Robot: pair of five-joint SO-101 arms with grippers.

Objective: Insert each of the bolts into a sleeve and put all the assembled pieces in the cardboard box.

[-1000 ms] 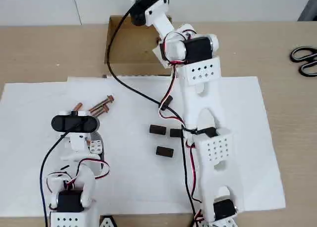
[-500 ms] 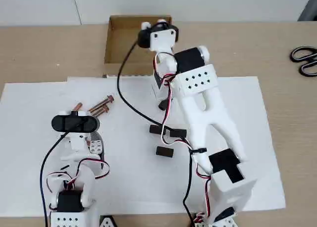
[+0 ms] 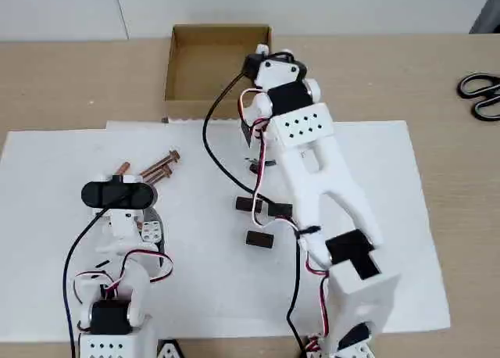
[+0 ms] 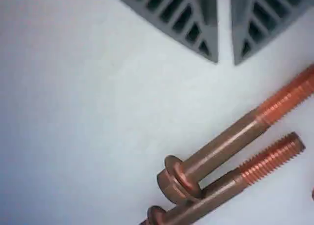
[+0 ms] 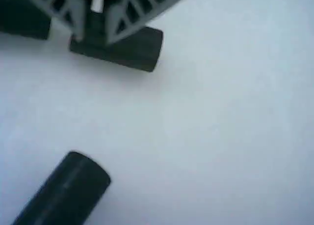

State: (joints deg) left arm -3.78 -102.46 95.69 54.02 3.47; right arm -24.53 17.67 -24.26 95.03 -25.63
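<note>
Three copper bolts [image 3: 160, 166] lie on the white paper ahead of my left gripper [image 3: 148, 195]. In the left wrist view two bolts [image 4: 230, 136] rest side by side just past the left gripper [image 4: 224, 58], whose tips stand almost together with nothing between them. Four black sleeves [image 3: 250, 204] lie mid-paper. My right gripper [image 3: 254, 162] hangs between the cardboard box [image 3: 168, 69] and the sleeves. In its wrist view the right gripper [image 5: 92, 38] shows a narrow gap right over one sleeve [image 5: 127, 50], which lies crosswise on the paper, not gripped. Another sleeve [image 5: 64, 190] lies nearer.
The white paper sheet [image 3: 62, 178] covers the middle of the wooden table. Scissors [image 3: 480, 96] lie at the far right edge. The box's visible floor looks bare. Black cables run from both arms across the paper.
The right arm has drawn back from over the cardboard box and lowered its gripper toward the sleeves on the paper. The left arm and the bolts have not moved.
</note>
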